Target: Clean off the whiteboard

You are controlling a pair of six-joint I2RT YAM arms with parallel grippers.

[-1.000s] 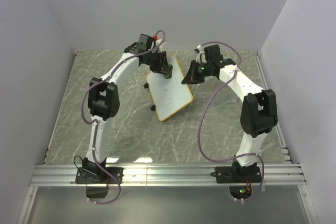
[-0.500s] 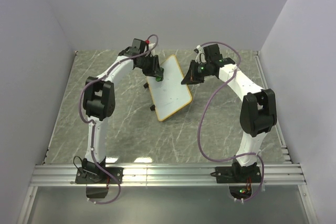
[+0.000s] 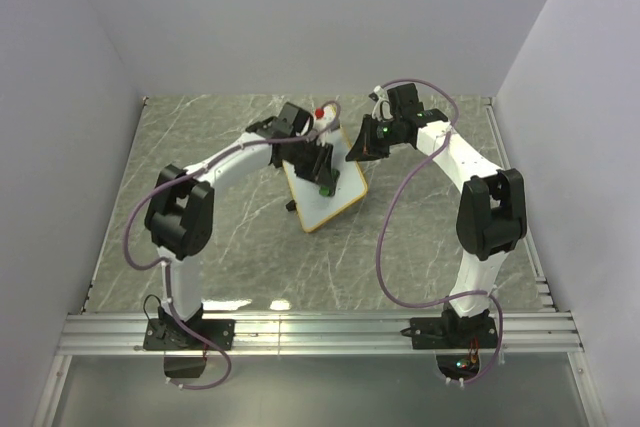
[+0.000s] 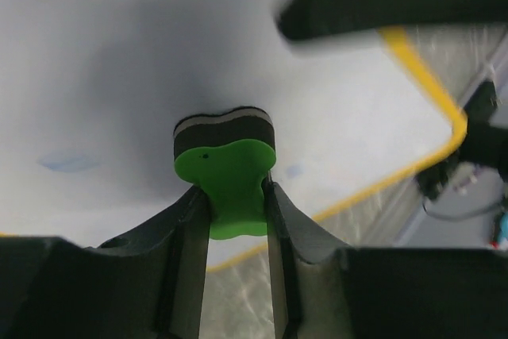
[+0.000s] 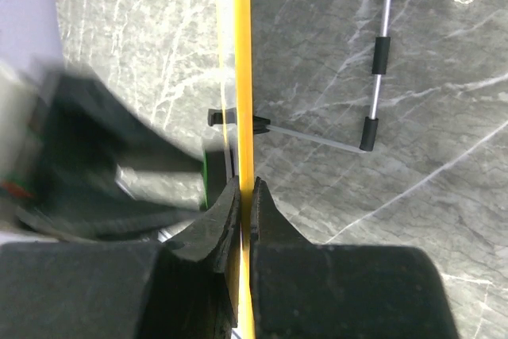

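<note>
Whiteboard (image 3: 325, 209) is your landmark: it stands at a slant in the middle of the marble-patterned table (image 3: 220, 237), with its white face turned toward the left arm and a yellow frame around it.

Nearest you, well short of the board, are the aluminium rails (image 3: 320, 332) where both arm bases are bolted.

At the board itself, your left gripper (image 3: 323, 185) is over the lower middle of the white face. In the left wrist view its fingers (image 4: 198, 220) are drawn in tight on the narrow waist of a green bow-shaped eraser (image 4: 226, 184). The eraser's dark felt side looks pressed to the board surface (image 4: 119, 77). A faint blue mark (image 4: 67, 163) lies on the white to the left of the eraser, and a smaller one (image 4: 294, 171) lies just to its right.

At the board's far right edge is your right gripper (image 3: 355, 152). The right wrist view looks straight along that edge. There the gripper (image 5: 244, 188) is pinched almost fully closed on the yellow frame (image 5: 244, 77), with only the frame's thickness between the fingers. Farther along the edge, small black feet (image 5: 214, 117) stick out on both sides of the frame. A thin metal rod with black sleeves (image 5: 379, 53) lies on the table to the right of the board.

Beyond the board, pale walls (image 3: 320, 7) close off the table.
</note>
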